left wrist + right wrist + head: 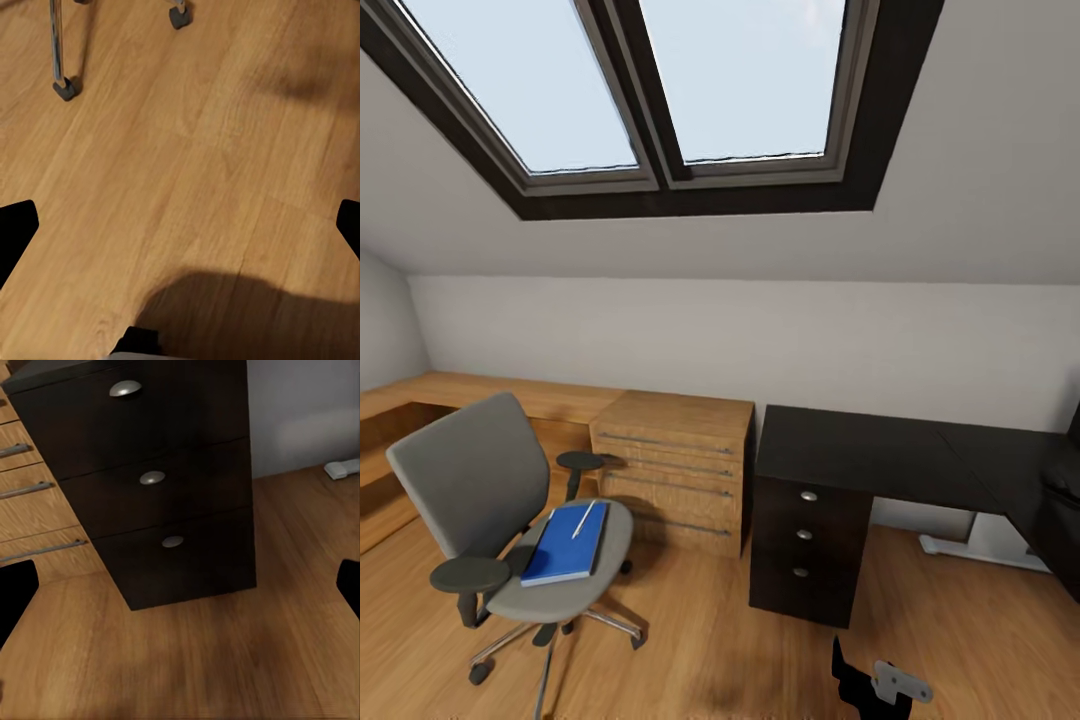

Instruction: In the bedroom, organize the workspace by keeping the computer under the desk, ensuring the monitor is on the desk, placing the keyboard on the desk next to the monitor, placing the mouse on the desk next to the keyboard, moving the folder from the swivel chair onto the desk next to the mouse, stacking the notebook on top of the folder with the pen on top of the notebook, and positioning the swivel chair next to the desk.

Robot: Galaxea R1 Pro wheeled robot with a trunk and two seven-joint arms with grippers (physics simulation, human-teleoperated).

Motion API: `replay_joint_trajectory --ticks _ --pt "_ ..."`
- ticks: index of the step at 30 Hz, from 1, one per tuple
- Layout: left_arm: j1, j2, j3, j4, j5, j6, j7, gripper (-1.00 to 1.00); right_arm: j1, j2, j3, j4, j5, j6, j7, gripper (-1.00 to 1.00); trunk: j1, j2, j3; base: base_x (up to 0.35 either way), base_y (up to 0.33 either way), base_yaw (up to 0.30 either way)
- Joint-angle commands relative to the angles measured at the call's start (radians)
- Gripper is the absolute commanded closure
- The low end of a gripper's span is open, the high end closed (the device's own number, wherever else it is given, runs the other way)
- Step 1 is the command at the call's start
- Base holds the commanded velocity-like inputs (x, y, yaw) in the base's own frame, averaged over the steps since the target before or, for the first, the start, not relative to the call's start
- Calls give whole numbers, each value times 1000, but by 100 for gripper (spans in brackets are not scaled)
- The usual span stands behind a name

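The black desk [880, 450] stands against the far wall, its drawer unit [150, 480] beside a wood cabinet [675, 465]. The swivel chair [480, 490] sits apart on the wood floor [187, 150], with the blue folder [567, 545] on its seat and the pen [584, 519] lying on the folder. Both grippers' fingers [15, 232] [15, 589] are spread wide, holding nothing

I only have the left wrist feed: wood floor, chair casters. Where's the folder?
Observer: Head view: the blue folder lies on the swivel chair seat, the pen on top of it.
Operator: Desk?
Observer: The desk is right of the chair, past a wood cabinet; the right wrist camera faces its drawer unit.
Operator: Right gripper?
Observer: The right gripper is open above the floor, holding nothing.
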Motion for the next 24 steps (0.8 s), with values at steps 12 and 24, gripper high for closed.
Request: replay_joint_trajectory --ticks 12,24 --pt "0 4 -10 0 7 -85 6 -100 -1 12 -4 1 -12 -3 -51 -100 0 -1 -20 0 0 -34" --pt "0 4 -10 2 7 -91 6 -100 -1 18 -4 0 -13 -2 -92 -100 0 -1 -39 0 0 -13"
